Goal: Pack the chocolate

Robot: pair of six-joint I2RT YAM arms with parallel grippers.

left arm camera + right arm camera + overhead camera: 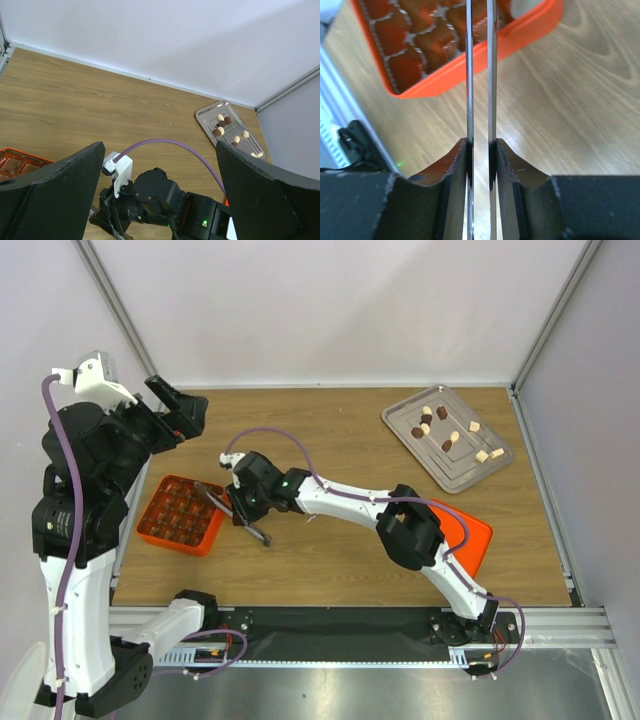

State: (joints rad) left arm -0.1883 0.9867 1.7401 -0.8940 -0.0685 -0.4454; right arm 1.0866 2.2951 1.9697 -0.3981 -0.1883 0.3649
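Observation:
Loose chocolate (447, 443) pieces, brown and cream, lie on a metal tray (400, 425) at the back right; the left wrist view also shows the chocolate (218, 131). The orange gridded box (178, 540) sits at the left, and its cells look brown inside (415, 37). My right gripper (245, 502) is shut on thin metal tongs (212, 495), whose blades (469, 75) reach over the box's right edge. The tong tips run out of the right wrist view, so anything between them is hidden. My left gripper (185, 412) hangs open and empty, high above the table's left rear.
A flat orange lid (475, 535) lies at the front right, partly under the right arm. The right arm's purple cable (165, 142) arcs over the table's middle. White walls and metal frame rails enclose the table.

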